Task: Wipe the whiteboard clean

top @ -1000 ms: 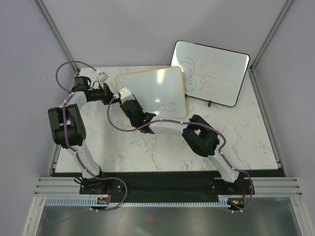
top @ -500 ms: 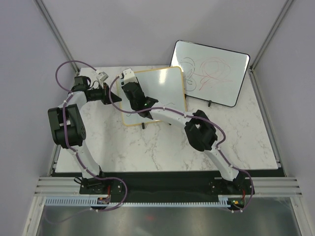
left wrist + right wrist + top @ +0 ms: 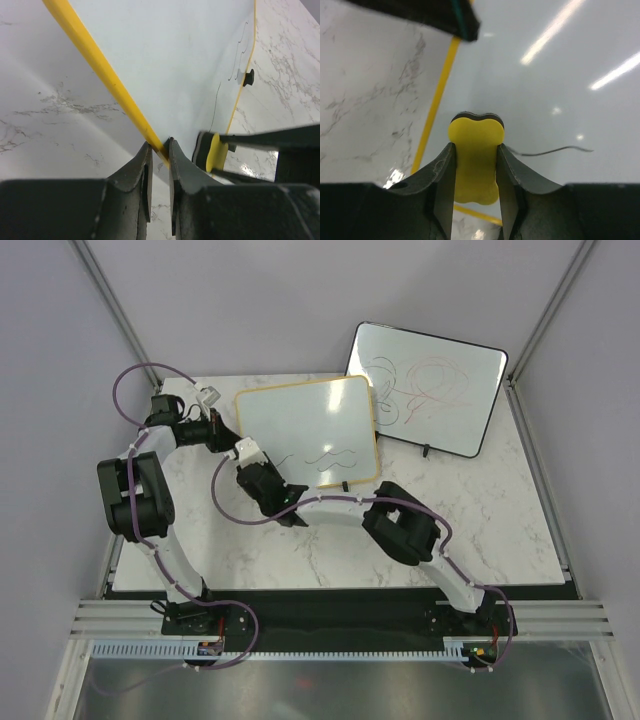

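The whiteboard [image 3: 308, 430] stands tilted at the back middle of the worktop [image 3: 340, 540], with black wavy lines [image 3: 335, 455] on its lower half. The left end effector [image 3: 159, 150] is clamped on its left frame edge. The right end effector [image 3: 475, 150] is clamped on a yellow eraser [image 3: 476, 132], at the whiteboard's lower left corner. A black-framed board [image 3: 430, 390] leans behind, to the right.

I can read no words, numbers or brand marks anywhere from here. The whiteboard [image 3: 300, 415] carries only black wavy lines [image 3: 332, 456]. The black-framed board [image 3: 470, 390] behind it to the right has only red and black scribbles [image 3: 405, 390], none forming letters.
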